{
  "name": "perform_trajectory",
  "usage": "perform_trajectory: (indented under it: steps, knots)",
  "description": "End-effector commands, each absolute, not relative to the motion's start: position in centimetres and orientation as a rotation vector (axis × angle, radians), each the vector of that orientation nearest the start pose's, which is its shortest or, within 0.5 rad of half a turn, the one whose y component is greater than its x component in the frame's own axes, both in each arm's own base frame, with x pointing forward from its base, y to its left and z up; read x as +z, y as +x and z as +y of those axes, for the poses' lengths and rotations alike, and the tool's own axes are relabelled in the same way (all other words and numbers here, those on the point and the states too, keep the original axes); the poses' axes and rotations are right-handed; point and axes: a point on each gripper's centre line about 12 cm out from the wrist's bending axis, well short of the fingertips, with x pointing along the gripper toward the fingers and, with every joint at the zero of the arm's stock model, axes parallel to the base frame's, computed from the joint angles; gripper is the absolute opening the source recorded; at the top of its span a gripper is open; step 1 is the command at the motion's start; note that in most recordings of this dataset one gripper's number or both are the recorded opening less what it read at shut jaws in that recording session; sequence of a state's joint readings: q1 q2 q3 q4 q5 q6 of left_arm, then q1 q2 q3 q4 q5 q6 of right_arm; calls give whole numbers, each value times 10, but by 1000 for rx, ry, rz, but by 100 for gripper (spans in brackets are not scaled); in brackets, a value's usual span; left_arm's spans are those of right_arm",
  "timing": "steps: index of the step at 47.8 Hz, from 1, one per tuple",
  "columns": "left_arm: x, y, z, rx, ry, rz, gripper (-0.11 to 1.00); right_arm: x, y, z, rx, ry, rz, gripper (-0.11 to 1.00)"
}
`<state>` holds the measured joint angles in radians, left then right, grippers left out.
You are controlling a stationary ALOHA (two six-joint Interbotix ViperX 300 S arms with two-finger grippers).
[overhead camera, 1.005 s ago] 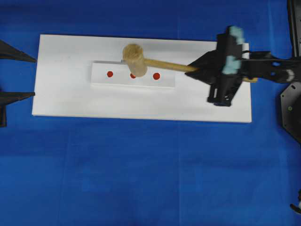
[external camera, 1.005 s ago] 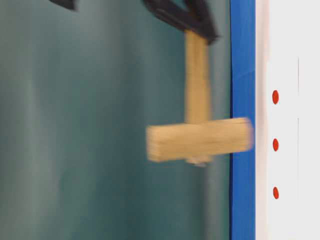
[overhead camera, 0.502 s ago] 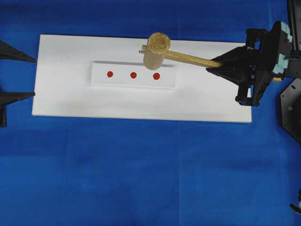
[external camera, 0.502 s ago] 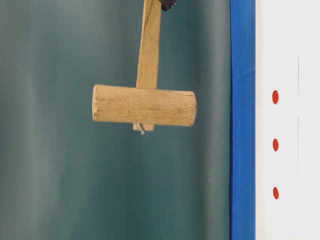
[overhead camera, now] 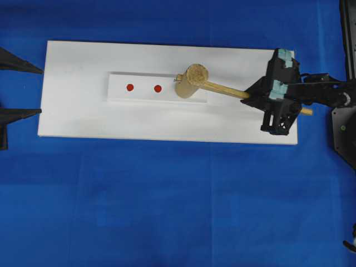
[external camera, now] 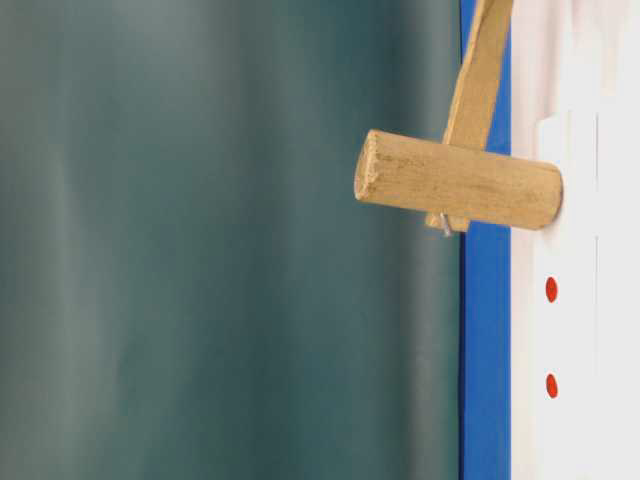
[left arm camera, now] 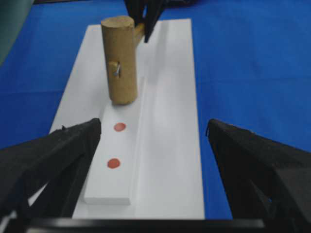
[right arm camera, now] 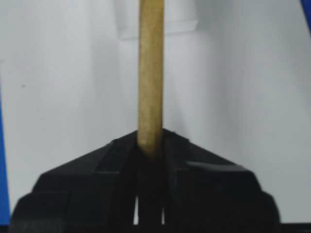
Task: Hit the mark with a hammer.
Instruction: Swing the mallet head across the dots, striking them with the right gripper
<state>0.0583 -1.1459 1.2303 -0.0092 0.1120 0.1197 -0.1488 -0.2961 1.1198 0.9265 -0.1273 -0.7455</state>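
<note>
My right claw (overhead camera: 257,95) was clamped tight on the handle of the hammer (overhead camera: 192,80), gripping it around the middle. From the claw, the handle ran straight ahead across the white board (overhead camera: 78,111), and the thick wooden head sat at its tip, standing on end. The head's lower face appeared to be pressed on the raised white strip (overhead camera: 119,94), over the spot where the nearest red mark would be; that mark was hidden under it. Two red marks (overhead camera: 157,88) showed uncovered on the strip, farther out beyond the head. My left claw (left arm camera: 146,160) hovered at the opposite end of the board, its two halves spread wide apart and holding nothing.

In my judgement this was the strike itself landing. To do it well, I would have kept the grip firm so the flat handle could not twist between my pads (right arm camera: 124,155), brought the head down square so its whole face met the mark, and stopped at contact without bearing down, so the strip would not shift.
</note>
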Motion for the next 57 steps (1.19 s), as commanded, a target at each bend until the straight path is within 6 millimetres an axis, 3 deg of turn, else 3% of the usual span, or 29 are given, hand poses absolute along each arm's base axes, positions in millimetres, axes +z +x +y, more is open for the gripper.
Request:
perform_trajectory:
  steps: [1,26,42,57]
  knots:
    - [259,168,10,50,103,196,89,145,264,-52,-303,178,676,2]
    - [260,168,10,50,104,195,89,238,270,-49,-239,117,378,2]
    - [260,168,10,50,103,195,89,250,286,-50,-220,76,366,2]
    - [260,168,10,50,104,195,89,247,334,-49,-201,69,405,2]
